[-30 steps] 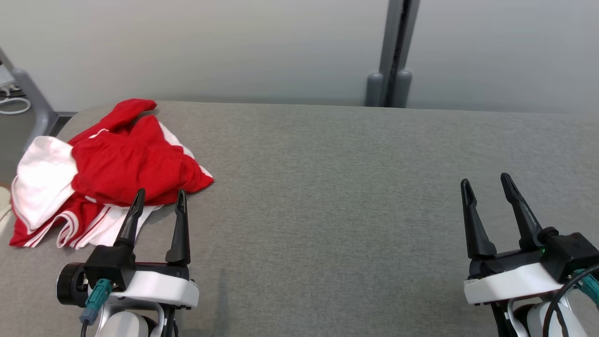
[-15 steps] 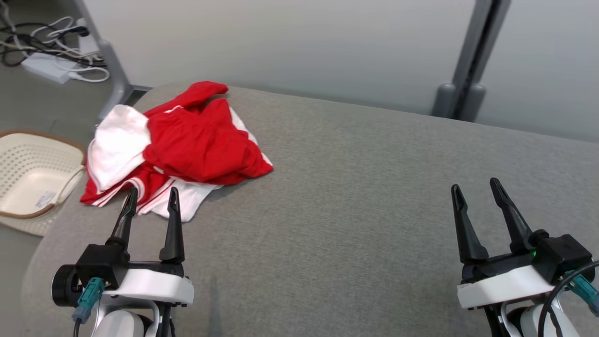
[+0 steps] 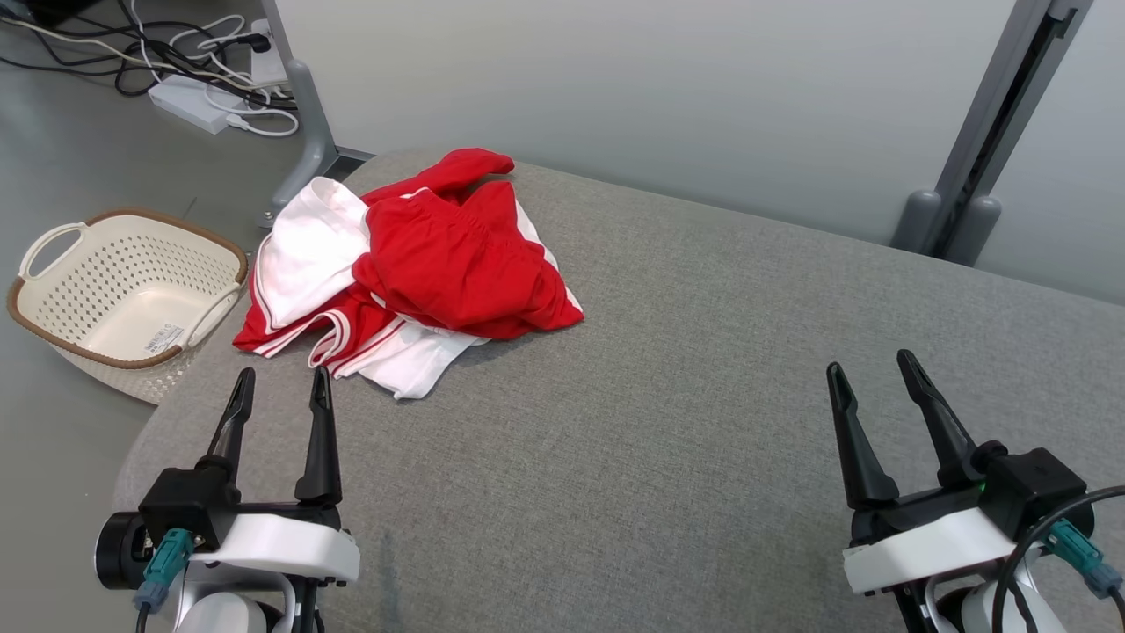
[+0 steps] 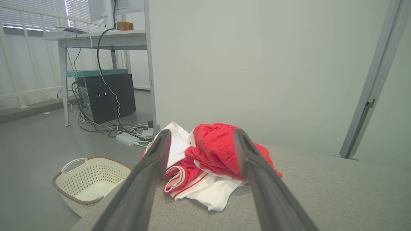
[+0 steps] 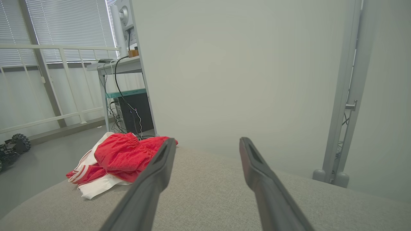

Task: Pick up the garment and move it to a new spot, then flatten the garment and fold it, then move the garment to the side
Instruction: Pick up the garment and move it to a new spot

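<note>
The left hand [image 3: 282, 378] sits low on the left, its two dark fingers spread apart, pointing forward and holding nothing. The right hand [image 3: 868, 364] mirrors it on the right, fingers likewise parted and empty. Both seem to hang free, though that is hard to judge.

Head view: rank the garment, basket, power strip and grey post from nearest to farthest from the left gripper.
1. garment: just ahead of the left gripper, on the table.
2. basket: on the floor to its left.
3. power strip: on the floor, beyond the table's corner.
4. grey post: far right, by the wall.
</note>
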Controlling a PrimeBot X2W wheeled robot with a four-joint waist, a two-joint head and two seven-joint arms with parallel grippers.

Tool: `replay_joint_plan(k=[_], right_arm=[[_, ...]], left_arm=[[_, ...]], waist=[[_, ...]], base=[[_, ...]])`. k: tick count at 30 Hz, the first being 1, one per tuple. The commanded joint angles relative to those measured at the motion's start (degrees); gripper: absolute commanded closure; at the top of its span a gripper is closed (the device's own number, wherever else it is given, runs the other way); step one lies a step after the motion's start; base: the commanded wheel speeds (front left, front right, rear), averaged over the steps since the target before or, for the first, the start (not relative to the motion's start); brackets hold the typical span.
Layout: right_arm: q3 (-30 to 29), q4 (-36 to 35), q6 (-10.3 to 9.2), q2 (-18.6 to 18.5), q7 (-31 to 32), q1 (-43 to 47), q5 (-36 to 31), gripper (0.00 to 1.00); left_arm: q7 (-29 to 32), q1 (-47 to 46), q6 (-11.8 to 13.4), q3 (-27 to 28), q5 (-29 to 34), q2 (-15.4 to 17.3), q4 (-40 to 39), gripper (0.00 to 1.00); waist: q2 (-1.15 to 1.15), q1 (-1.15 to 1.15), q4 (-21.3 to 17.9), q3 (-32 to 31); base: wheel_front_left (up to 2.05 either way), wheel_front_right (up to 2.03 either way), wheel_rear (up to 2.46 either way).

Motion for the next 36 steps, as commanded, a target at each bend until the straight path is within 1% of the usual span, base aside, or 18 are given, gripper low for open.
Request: replay_joint_plan(k=[1,8,10,15,18,21,23,24,26,28,31,33,36], right_arm=[[0.05,0.07,0.13,-0.17,-0.19,0.64,0.39,0.00],[0.53,0.30,0.13,-0.05,-0.19,0.74,0.55,0.00],[0.71,0.32,0.13,-0.03,-0.19,0.76,0.59,0.00],[1.38,0.48,0.13,-0.08,-0.19,0.77,0.80,0.00],[1.85,0.49,0.13,-0.26,-0.19,0.74,0.96,0.00],[2.33,0.51,0.13,-0.51,-0.19,0.31,1.06,0.00],[2.46,0.39,0.13,-0.56,-0.19,-0.13,1.26,0.00],[2.46,0.39,0.13,-0.56,-0.19,-0.13,1.26,0.00],[2.64,0.01,0.13,-0.46,-0.19,-0.49,1.38,0.00],[3.07,-0.26,0.13,-0.43,-0.19,-0.94,1.45,0.00],[4.02,-0.54,0.13,-0.35,-0.19,-1.27,1.53,0.00],[4.69,-0.54,0.13,-0.34,-0.19,-1.55,1.57,0.00],[5.91,-0.62,0.13,-0.31,-0.19,-1.95,1.79,0.00]], left_arm=[[-0.13,0.11,-0.05,0.18,0.28,0.21,0.08,0.00],[-0.13,-0.37,-0.67,1.06,0.87,0.22,1.08,0.00],[-0.13,-1.60,-1.58,1.21,0.84,0.26,1.20,0.00],[-0.11,-6.29,-4.14,0.77,0.30,2.12,4.11,0.00],[2.58,-11.68,-5.12,-0.25,1.01,4.80,7.16,0.00],[7.41,-17.10,-6.00,-1.40,-0.17,6.41,10.69,0.00],[13.01,-20.87,-6.46,-1.63,-2.98,7.01,13.80,0.00],[13.01,-20.87,-6.46,-1.63,-2.98,7.01,13.80,0.00],[18.33,-25.19,-6.89,-2.96,-4.79,8.89,16.00,0.00],[22.43,-29.02,-6.92,-3.52,-8.89,9.15,17.90,0.00],[28.49,-33.71,-6.91,-5.86,-13.87,11.91,21.43,0.00],[32.07,-36.73,-6.92,-6.26,-17.64,13.24,24.45,0.00],[36.52,-40.14,-6.95,-6.92,-21.08,15.28,29.62,0.00]], waist=[[0.00,0.00,0.17,-0.14],[0.00,0.00,0.39,-0.54],[0.00,0.00,0.30,-0.53],[0.00,0.00,-0.38,-0.75],[0.00,0.00,-1.09,-0.68],[0.00,0.00,-2.19,-0.35],[0.00,0.00,-3.14,0.05],[0.00,0.00,-3.14,0.05],[0.00,0.00,-4.32,0.56],[0.00,0.00,-5.60,1.09],[0.00,0.00,-7.48,1.62],[0.00,0.00,-8.87,1.75],[0.00,0.00,-11.24,2.15]], base=[[0.00,0.00,0.00],[0.00,0.00,0.00],[0.00,0.00,0.00],[0.00,0.00,0.00],[0.00,0.00,0.00],[0.00,0.00,0.00],[0.00,0.00,0.00],[0.00,0.00,0.00],[0.00,0.00,0.00],[0.00,0.00,0.00],[0.00,0.00,0.00],[0.00,0.00,0.00],[0.00,0.00,0.00]])
